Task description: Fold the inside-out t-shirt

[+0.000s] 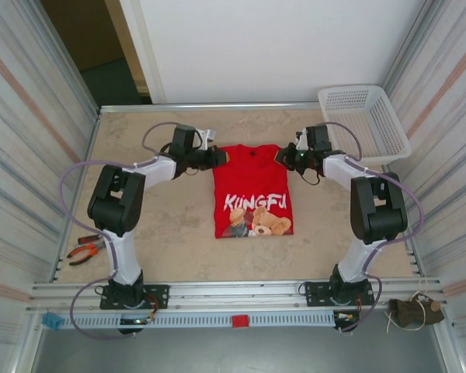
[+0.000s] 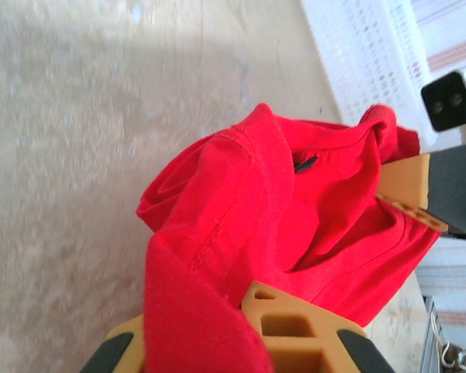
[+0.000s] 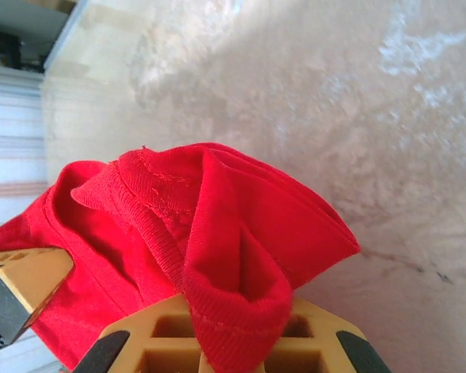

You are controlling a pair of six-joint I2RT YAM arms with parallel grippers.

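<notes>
On the middle of the pale, marbled bench (image 1: 155,225), a bright red soft cloth short-sleeved t-shirt (image 1: 252,190) is spread out. Its white, dark and yellow printed graphic of letters and bears is turned upward, and its neckline is pointed toward the far wall. The near hem is laid flat on the bench, while the two far corners at the shoulders are pinched. The left fingers (image 1: 216,158) are closed on the shirt's left shoulder, and the right fingers (image 1: 284,158) are closed on its right shoulder.

From each wrist view, red cloth is seen bunched into thick folds and clamped between the orange fingers. The ribbed collar and a small dark neck label are shown in the left wrist view, with the opposite arm's orange finger seen gripping the cloth beyond them. Both arms are stretched forward and bent inward toward the shirt.

At the far right corner of the bench, a white plastic mesh basket (image 1: 365,120) is set well apart from the shirt. Near the left edge, a pair of orange-handled pliers (image 1: 85,250) is laid on the bench.
</notes>
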